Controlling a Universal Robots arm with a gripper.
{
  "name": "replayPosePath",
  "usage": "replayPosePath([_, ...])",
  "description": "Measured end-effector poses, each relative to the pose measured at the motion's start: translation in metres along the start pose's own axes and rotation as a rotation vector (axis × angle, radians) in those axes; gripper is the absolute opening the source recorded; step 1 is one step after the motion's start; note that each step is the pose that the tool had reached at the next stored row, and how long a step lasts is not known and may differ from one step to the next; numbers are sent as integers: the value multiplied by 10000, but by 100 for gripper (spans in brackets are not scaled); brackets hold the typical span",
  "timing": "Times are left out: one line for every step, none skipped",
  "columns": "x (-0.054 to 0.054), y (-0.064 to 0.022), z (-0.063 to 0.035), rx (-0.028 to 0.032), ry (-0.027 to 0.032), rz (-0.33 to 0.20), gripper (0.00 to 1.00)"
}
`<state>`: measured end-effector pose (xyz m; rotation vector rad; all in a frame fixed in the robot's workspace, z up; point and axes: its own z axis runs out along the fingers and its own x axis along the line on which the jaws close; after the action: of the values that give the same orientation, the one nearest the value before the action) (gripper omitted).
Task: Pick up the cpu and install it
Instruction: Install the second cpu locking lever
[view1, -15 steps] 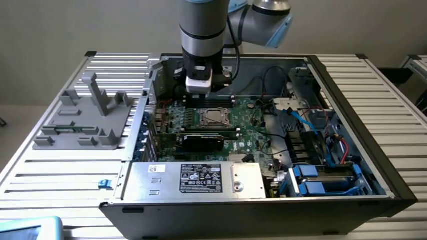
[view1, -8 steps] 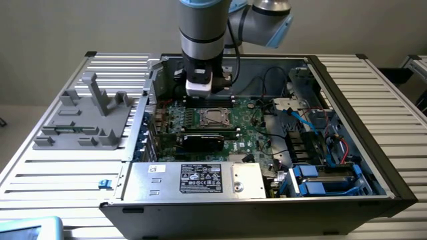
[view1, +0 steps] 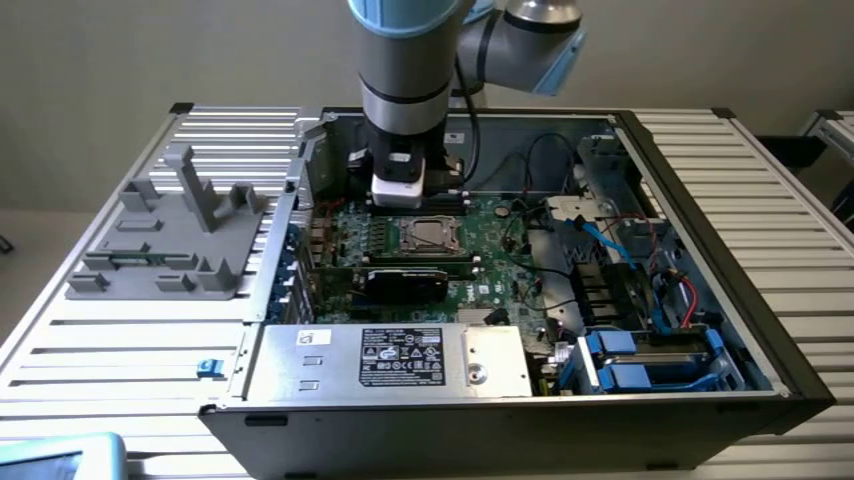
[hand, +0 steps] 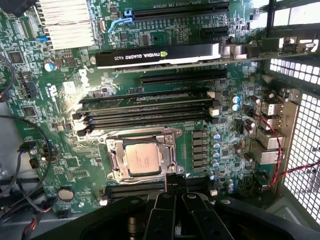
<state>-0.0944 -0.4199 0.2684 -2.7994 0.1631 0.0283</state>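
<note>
The cpu (hand: 145, 159), a small square chip with a shiny silver top, lies flat inside the metal-framed socket (hand: 114, 159) on the green motherboard (hand: 65, 165). It also appears at the middle of the open computer case as the cpu (view1: 427, 236). My gripper (view1: 404, 203) hangs just behind the socket, a little above the board, apart from the chip. In the wrist view the gripper (hand: 176, 186) has its dark fingers (hand: 165, 210) drawn together with nothing between them.
A grey plastic fixture (view1: 174, 235) stands on the slatted table at the exterior view's left. Inside the case are a black graphics card (hand: 160, 54), memory slots (hand: 145, 112), a silver power supply (view1: 387, 358), blue drive trays (view1: 641, 360) and loose cables (view1: 601, 240).
</note>
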Motion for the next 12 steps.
replayPosePath([1,6,18,1,3,9,11])
replayPosePath([2,13,35,2,6,17,11])
replayPosePath([3,19,52,2,8,22,11])
replayPosePath([4,25,69,2,9,26,11])
replayPosePath([5,31,86,2,11,31,11])
replayPosePath([6,36,100,1,10,36,11])
replayPosePath([7,43,111,0,5,40,11])
replayPosePath([8,57,111,-1,0,40,11])
replayPosePath([10,74,108,1,-7,44,11])
replayPosePath([12,93,105,1,-15,47,11])
replayPosePath([15,119,98,0,-18,48,11])
replayPosePath([17,138,98,1,-19,48,11])
